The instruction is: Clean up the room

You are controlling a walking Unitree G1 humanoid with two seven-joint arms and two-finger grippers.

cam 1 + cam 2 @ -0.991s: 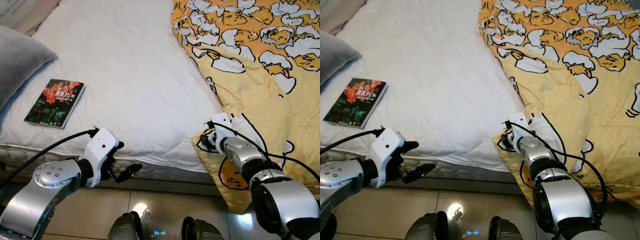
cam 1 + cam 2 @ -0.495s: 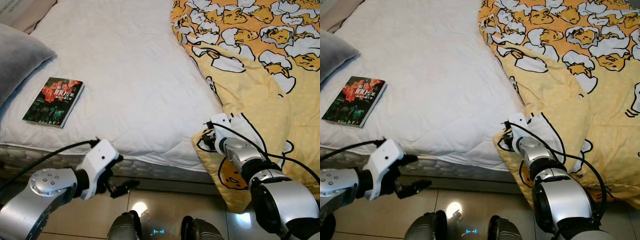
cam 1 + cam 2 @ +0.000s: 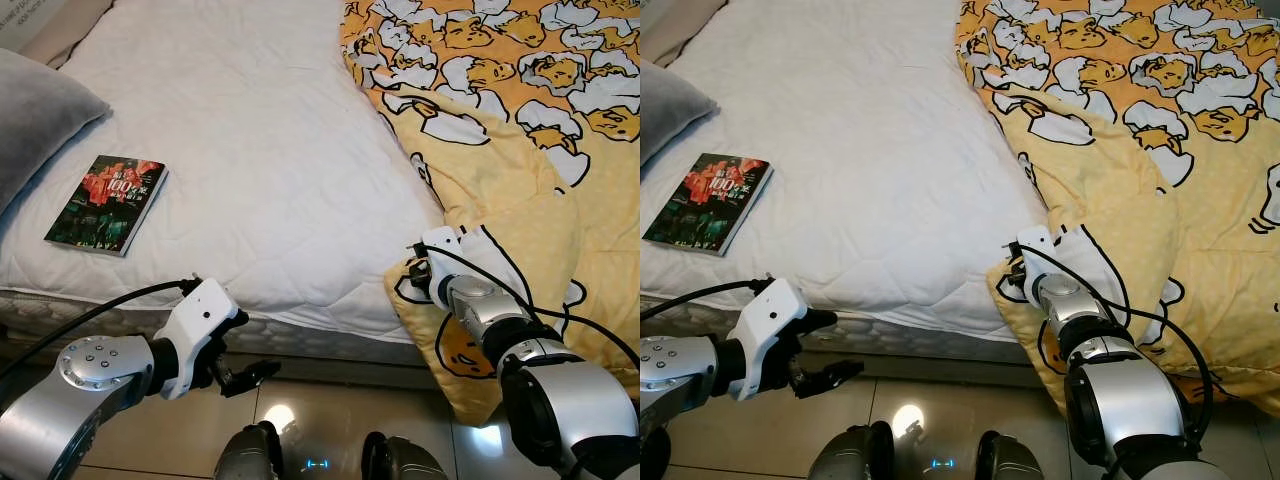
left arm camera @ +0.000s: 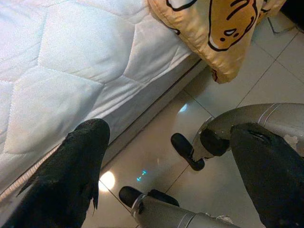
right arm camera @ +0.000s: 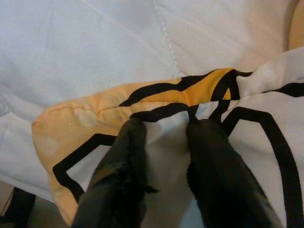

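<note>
A yellow blanket (image 3: 500,150) printed with cartoon figures covers the right half of the bed and hangs over its front edge. My right gripper (image 3: 414,272) is shut on the blanket's front corner; in the right wrist view its fingers (image 5: 128,156) pinch a fold of the fabric (image 5: 266,156). Lower down, in front of the mattress side and above the floor, my left gripper (image 3: 245,350) is open and holds nothing. A dark book (image 3: 107,203) with a red cover picture lies flat on the white mattress (image 3: 260,150) at the left.
A grey pillow (image 3: 35,120) rests at the far left of the bed. Glossy floor tiles (image 3: 330,420) run along the bed's front, with my own feet (image 3: 250,455) on them. The mattress edge (image 4: 71,71) is close beside the left gripper.
My left arm has barely moved and is still low in front of the bed side. The right gripper still pinches the blanket corner.
</note>
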